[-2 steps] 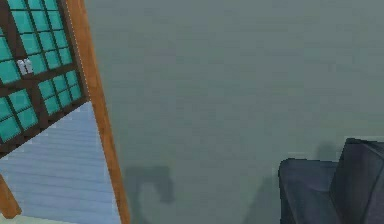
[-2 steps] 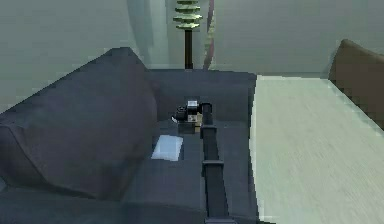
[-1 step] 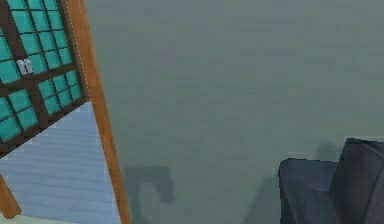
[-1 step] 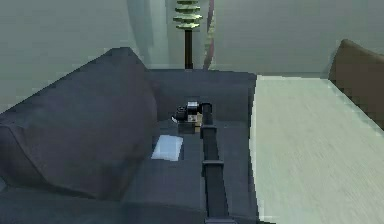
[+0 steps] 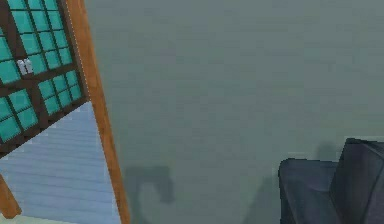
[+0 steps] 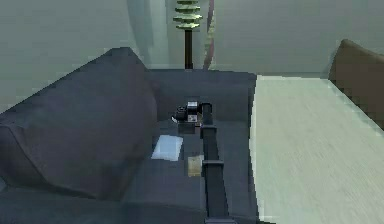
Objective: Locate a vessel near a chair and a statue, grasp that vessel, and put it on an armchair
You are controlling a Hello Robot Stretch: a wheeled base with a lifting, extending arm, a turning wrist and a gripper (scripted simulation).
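A dark blue-grey armchair [image 6: 90,120] takes up the arm side view's left, and its corner appears at the forward view's lower right [image 5: 335,185]. The arm's dark bar [image 6: 214,175] rises over the seat. At its far end is the gripper [image 6: 186,112], above the back of the seat cushion. I cannot tell whether it holds anything. A small tan vessel-like thing [image 6: 193,165] stands on the seat just left of the bar. A pale flat thing [image 6: 168,148] lies on the seat beside it.
A door with teal glass panes [image 5: 35,70] in a wooden frame [image 5: 100,100] stands at the forward view's left, a grey wall beside it. Behind the armchair is a floor lamp [image 6: 188,25]. A pale surface [image 6: 310,130] and a brown piece [image 6: 360,75] lie to the right.
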